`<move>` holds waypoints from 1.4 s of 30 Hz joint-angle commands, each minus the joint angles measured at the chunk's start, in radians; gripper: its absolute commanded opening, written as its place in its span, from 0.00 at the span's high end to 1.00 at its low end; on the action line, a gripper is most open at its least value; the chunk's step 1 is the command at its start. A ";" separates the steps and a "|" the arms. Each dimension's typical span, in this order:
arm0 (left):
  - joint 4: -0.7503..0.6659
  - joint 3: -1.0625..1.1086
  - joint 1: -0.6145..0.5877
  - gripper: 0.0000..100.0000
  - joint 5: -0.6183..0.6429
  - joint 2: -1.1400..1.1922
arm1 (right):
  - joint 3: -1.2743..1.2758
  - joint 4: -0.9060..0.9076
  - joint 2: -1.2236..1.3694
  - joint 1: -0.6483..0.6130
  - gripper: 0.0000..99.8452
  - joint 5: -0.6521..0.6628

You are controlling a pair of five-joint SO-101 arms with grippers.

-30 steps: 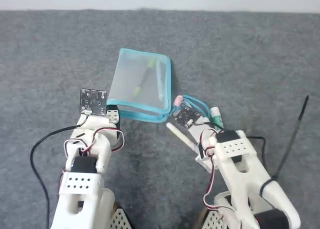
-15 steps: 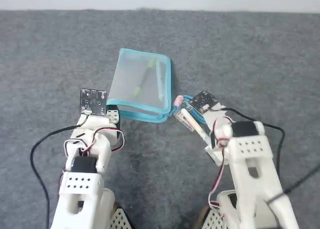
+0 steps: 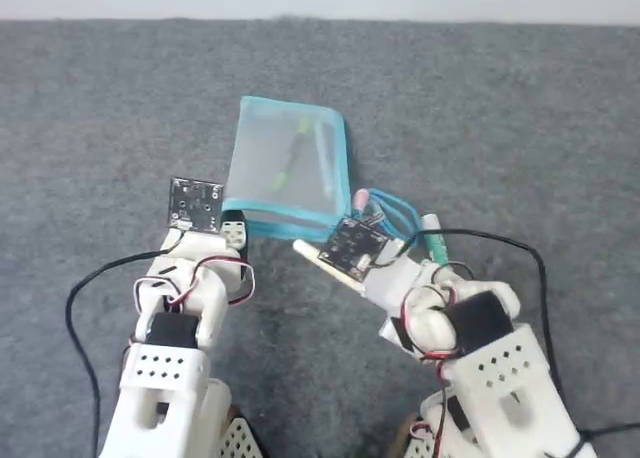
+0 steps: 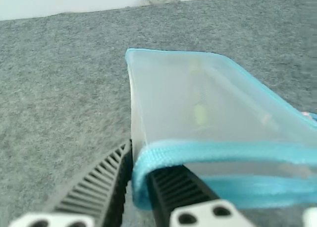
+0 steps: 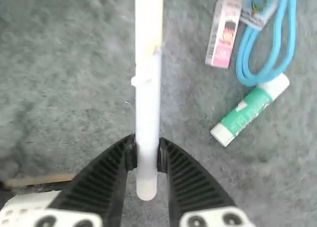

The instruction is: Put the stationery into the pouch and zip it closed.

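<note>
The grey, felt-like worktop (image 3: 500,98) carries a translucent pouch (image 3: 285,173) with teal trim and slim green items inside. The left tool (image 4: 138,180) is clamped on the pouch's zipper edge at one near corner. The right tool (image 5: 146,155) pinches a white pen (image 5: 147,78), whose tip lies just beside that same edge. A green glue stick (image 5: 250,109) and a blue cord (image 5: 270,53) lie near the pouch's other near corner.

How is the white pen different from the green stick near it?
The white pen is long, thin and all white; the green stick is shorter, thicker and green with a white end. The pen is pinched in the right gripper; the green stick lies loose on the grey carpet. Both are outside the pouch.
</note>
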 commanded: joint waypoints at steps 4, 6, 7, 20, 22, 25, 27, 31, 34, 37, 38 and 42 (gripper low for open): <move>-0.035 -0.005 0.029 0.99 -0.011 -0.002 | -0.227 0.035 0.147 -0.024 0.99 -0.068; -0.032 -0.004 0.044 0.99 -0.011 -0.002 | -0.275 0.033 0.226 -0.021 0.99 -0.092; -0.031 -0.004 0.055 0.99 -0.011 -0.002 | -0.295 0.027 0.271 -0.019 0.99 -0.106; -0.034 0.024 0.130 0.99 -0.072 -0.009 | -0.772 0.117 0.837 0.067 0.99 -0.301; -0.034 0.024 0.153 0.99 -0.072 -0.009 | -0.879 0.174 0.926 0.084 0.99 -0.336; -0.035 0.024 0.176 0.99 -0.072 -0.009 | -1.049 0.248 1.046 0.087 0.99 -0.413; -0.035 0.024 0.178 0.99 -0.074 -0.009 | -1.148 0.269 1.107 0.079 0.99 -0.463; -0.035 0.022 0.173 0.99 -0.074 -0.009 | -1.266 0.271 1.173 0.079 0.99 -0.532; -0.035 0.022 0.173 0.99 -0.074 -0.009 | -1.286 0.272 1.187 0.064 0.96 -0.534; -0.035 0.022 0.172 0.99 -0.074 -0.009 | -1.286 0.274 1.185 0.024 0.84 -0.535; -0.035 0.022 0.172 0.99 -0.074 -0.009 | -1.286 0.274 1.185 0.008 0.81 -0.531; -0.035 0.022 0.170 0.99 -0.074 -0.009 | -1.289 0.272 1.158 -0.054 0.75 -0.462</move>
